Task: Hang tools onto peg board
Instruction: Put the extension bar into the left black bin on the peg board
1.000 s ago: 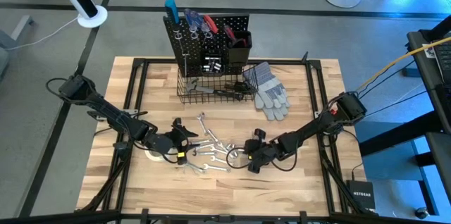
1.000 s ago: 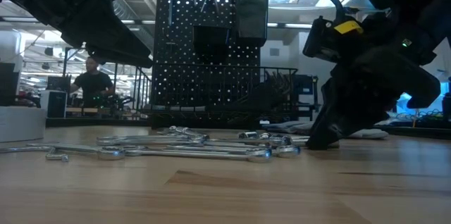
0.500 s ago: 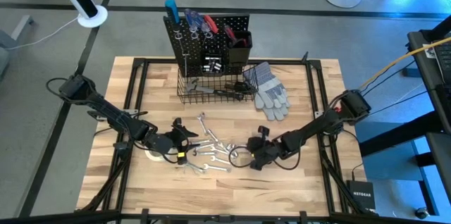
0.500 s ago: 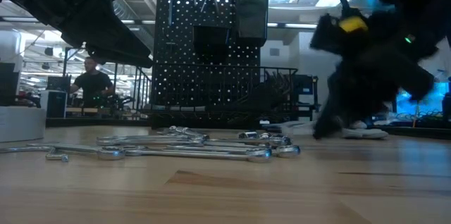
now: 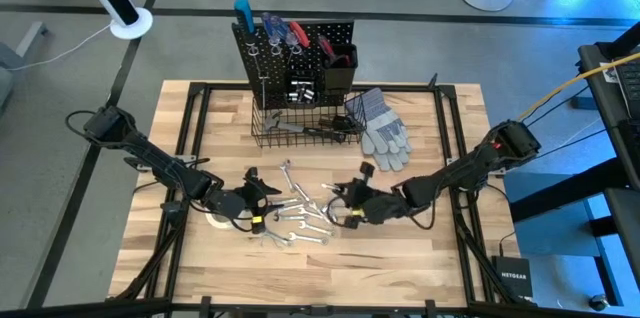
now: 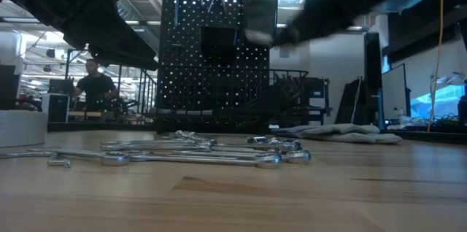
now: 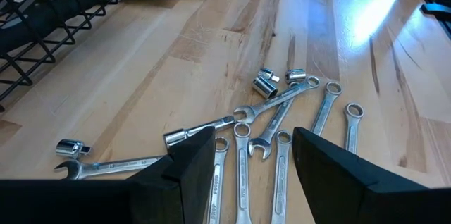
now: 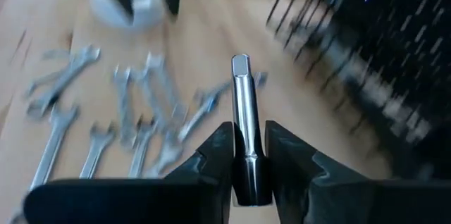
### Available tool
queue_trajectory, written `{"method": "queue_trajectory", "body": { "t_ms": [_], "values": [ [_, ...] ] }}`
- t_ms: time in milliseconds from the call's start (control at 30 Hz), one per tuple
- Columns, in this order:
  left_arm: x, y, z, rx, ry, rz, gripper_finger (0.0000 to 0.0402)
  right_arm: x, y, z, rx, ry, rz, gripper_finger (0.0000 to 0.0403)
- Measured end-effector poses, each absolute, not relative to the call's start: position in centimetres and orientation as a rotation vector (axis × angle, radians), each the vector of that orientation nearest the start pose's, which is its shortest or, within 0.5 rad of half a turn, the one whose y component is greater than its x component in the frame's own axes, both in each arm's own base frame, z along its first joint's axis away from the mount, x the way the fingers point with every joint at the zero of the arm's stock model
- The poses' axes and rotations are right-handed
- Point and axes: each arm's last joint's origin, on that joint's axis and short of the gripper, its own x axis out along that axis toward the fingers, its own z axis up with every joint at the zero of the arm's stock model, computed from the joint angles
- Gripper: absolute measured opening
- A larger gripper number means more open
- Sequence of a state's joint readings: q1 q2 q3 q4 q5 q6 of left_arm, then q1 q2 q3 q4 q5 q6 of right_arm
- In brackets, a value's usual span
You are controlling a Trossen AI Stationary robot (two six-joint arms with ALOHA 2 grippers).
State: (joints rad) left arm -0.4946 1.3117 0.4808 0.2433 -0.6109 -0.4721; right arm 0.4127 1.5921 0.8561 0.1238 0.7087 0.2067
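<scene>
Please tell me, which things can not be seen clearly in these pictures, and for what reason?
- Silver tool in the right gripper: its lower end is hidden between the fingers, so its type is unclear.
- Peg board, right wrist view: blurred by motion.
- Tools hung on the peg board, high view: too small to name.
- Left gripper, left wrist view: fingers cut off by the edge.

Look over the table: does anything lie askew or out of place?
Yes. The wrenches lie crossed in a loose heap mid-table instead of hanging on the peg board, and grey gloves sprawl beside the basket.
</scene>
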Motion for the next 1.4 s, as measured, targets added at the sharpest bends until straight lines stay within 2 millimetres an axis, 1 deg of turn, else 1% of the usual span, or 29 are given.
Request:
{"method": "queue_trajectory", "body": {
  "t_ms": [100, 200, 300, 400, 500, 667, 767, 933, 1067, 1200, 1267, 1333, 1400],
  "values": [
    [21.7, -9.8, 16.8, -0.153, 0.458, 0.226, 0.0182, 31.6, 10.2, 21.6, -0.185, 0.448, -0.369, 0.0072],
    [21.7, -9.8, 16.8, -0.153, 0.458, 0.226, 0.0182, 33.1, 8.8, 23.7, -0.218, 0.409, -0.403, 0.0073],
    [21.7, -9.8, 16.8, -0.153, 0.459, 0.226, 0.0182, 34.3, 7.2, 25.6, -0.225, 0.368, -0.438, 0.0073],
    [21.7, -9.8, 16.8, -0.153, 0.458, 0.226, 0.0182, 35.3, 5.1, 27.5, -0.177, 0.274, -0.452, 0.0073],
    [21.7, -9.8, 16.8, -0.153, 0.458, 0.226, 0.0182, 36.0, 3.1, 29.3, -0.131, 0.174, -0.492, 0.0074],
    [21.7, -9.8, 16.8, -0.151, 0.458, 0.226, 0.0182, 36.8, 0.1, 31.3, -0.143, 0.070, -0.559, 0.0075],
    [21.7, -9.8, 16.8, -0.147, 0.459, 0.224, 0.0182, 37.5, -1.7, 31.9, -0.138, 0.049, -0.597, 0.0075],
    [21.7, -9.8, 16.8, -0.146, 0.458, 0.224, 0.0182, 39.1, -4.1, 31.5, -0.139, 0.063, -0.637, 0.0076],
    [21.7, -9.8, 16.7, -0.145, 0.460, 0.225, 0.0182, 39.9, -5.5, 30.9, -0.141, 0.078, -0.670, 0.0076],
    [21.7, -9.8, 16.7, -0.145, 0.460, 0.225, 0.0182, 40.0, -6.7, 30.4, -0.138, 0.089, -0.690, 0.0076],
    [21.7, -9.8, 16.8, -0.146, 0.459, 0.224, 0.0182, 40.0, -6.8, 30.4, -0.117, 0.083, -0.695, 0.0080],
    [21.7, -9.8, 16.8, -0.146, 0.459, 0.224, 0.0182, 40.0, -7.0, 30.5, -0.113, 0.079, -0.697, 0.0093],
    [21.7, -9.8, 16.8, -0.146, 0.459, 0.224, 0.0182, 40.0, -6.9, 30.5, -0.114, 0.079, -0.697, 0.0115]
  ]
}}
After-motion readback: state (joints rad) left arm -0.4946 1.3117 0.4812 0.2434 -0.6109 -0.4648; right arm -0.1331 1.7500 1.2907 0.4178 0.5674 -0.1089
